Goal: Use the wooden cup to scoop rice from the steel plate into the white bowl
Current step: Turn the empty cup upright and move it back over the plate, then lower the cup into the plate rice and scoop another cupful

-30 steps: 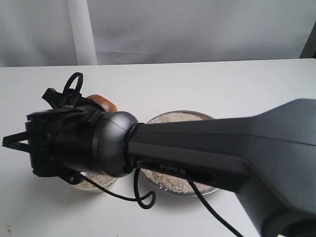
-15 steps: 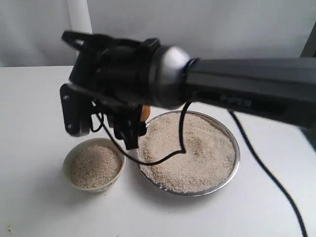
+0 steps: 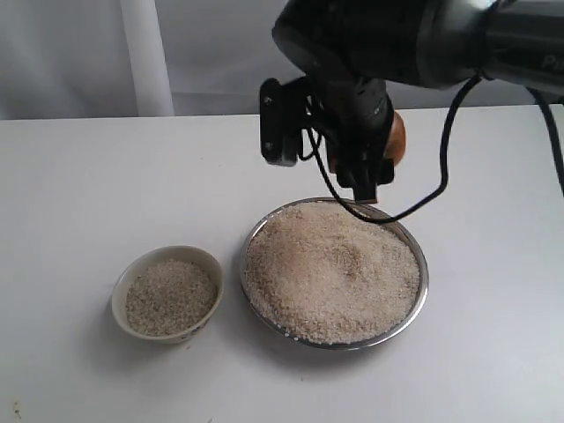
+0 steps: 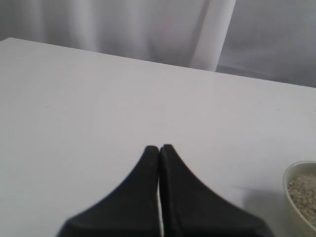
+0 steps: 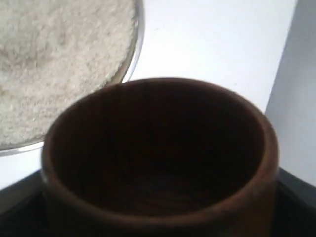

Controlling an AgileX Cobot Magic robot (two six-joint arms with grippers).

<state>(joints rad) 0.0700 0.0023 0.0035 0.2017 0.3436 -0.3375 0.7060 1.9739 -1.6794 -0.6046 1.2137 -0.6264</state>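
Change: the right hand has been swung from over the bowl back above the plate's far rim.
Cup: clamped in the right hand; inside dark, apparently empty.
Rice: heaped in the plate, some already in the bowl.
Left hand: pressed together on nothing, over the counter.
Meaning: a pour is judged done; another scoop is due.

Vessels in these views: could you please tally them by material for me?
Metal: 1, the steel plate
Ceramic: 1, the white bowl
Wood: 1, the wooden cup
Total: 3
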